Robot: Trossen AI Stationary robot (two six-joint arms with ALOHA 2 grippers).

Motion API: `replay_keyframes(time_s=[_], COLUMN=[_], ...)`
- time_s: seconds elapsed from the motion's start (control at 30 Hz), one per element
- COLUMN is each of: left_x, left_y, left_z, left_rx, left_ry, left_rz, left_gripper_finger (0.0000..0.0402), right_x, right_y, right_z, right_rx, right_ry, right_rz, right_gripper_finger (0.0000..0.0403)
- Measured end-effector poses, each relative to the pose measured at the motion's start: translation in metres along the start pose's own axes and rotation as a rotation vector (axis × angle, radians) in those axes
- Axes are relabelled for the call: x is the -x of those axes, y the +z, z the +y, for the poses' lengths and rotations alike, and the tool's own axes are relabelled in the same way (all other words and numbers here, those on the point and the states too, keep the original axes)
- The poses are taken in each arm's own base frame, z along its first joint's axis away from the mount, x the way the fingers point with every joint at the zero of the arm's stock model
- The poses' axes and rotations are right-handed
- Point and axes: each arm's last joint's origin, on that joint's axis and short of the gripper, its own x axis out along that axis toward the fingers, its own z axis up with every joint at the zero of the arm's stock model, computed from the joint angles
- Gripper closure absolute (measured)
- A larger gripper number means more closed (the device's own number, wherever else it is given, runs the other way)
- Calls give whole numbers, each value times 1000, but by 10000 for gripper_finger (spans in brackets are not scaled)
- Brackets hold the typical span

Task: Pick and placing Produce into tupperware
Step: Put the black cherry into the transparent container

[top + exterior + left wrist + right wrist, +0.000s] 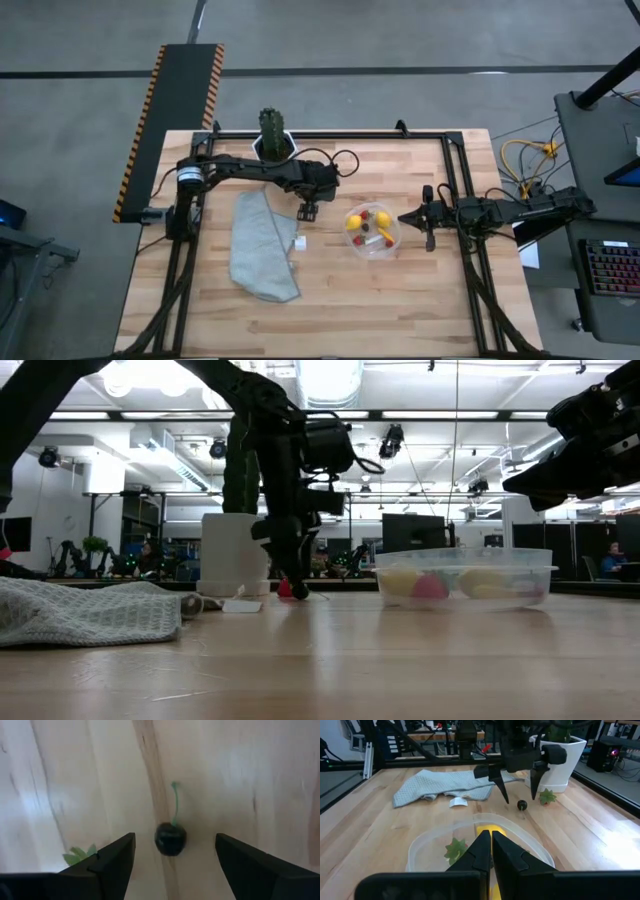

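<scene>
My left gripper [520, 797] is open and points down over the table, just left of the tupperware [372, 232]. A dark cherry with a green stem [170, 838] lies on the wood between its two fingers, touching neither. A berry with a green leafy top [547, 796] lies beside it, toward the plant pot. The round clear tupperware [427, 845] holds two yellow lemons [354, 221], red berries and a leafy berry [455, 849]. My right gripper [403, 217] is shut and hovers at the tub's right side.
A grey cloth [262, 245] lies crumpled left of my left gripper, with a small flat white tag [300, 242] at its edge. A white pot with a green cactus [272, 135] stands at the far edge. Bare wood lies on the near side of the tub.
</scene>
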Motion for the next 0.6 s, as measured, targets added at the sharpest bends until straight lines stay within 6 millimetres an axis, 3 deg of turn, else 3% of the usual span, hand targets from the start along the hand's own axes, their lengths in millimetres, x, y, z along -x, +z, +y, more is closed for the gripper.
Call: replay_keyframes(time_s=[0.6], left_x=[-20], left_y=[-9], left_z=[-7], left_rx=[0], left_ry=[-21], left_rz=[-20], left_gripper_finger=[142], right_x=[0], right_y=[0], right_z=[0], right_rx=[1], right_ry=[0], right_rz=[5], right_gripper_finger=[394])
